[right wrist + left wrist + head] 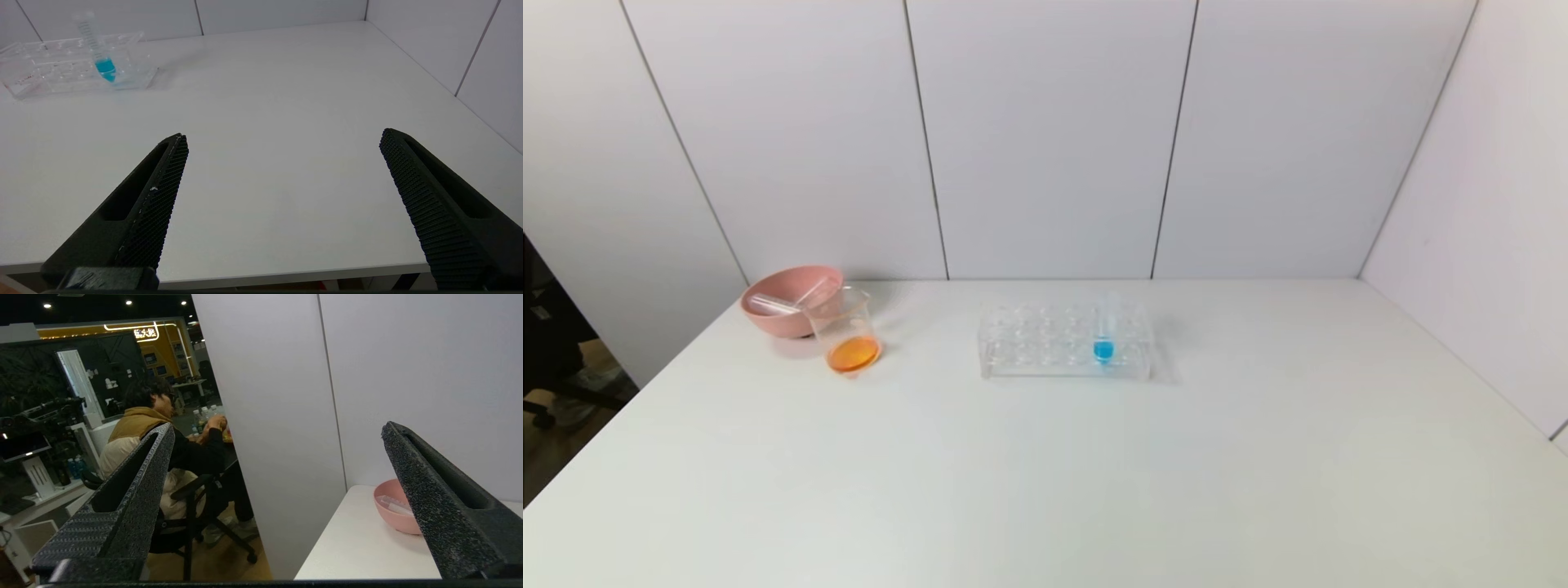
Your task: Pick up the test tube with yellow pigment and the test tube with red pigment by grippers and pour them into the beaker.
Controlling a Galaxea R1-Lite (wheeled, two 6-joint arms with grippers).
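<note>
You held both grippers wide and empty: left gripper off the table's left edge, right gripper (284, 139) above its near edge. Small clear glass beaker (849, 333) held orange liquid; two emptied tubes (788, 299) lay in the pink bowl (768, 314) touching it, apparently discarded.

Bright even light, soft shadows, slight blur

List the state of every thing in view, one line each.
beaker: upright by the bowl, orange liquid in its bottom.
pink bowl: upright, two emptied clear tubes lying in it.
tube rack: flat on the table, one slot filled.
blue-liquid tube: upright in the rack.
left gripper: open, empty, off the table's left edge.
right gripper: open, empty, above the table's near edge.
</note>
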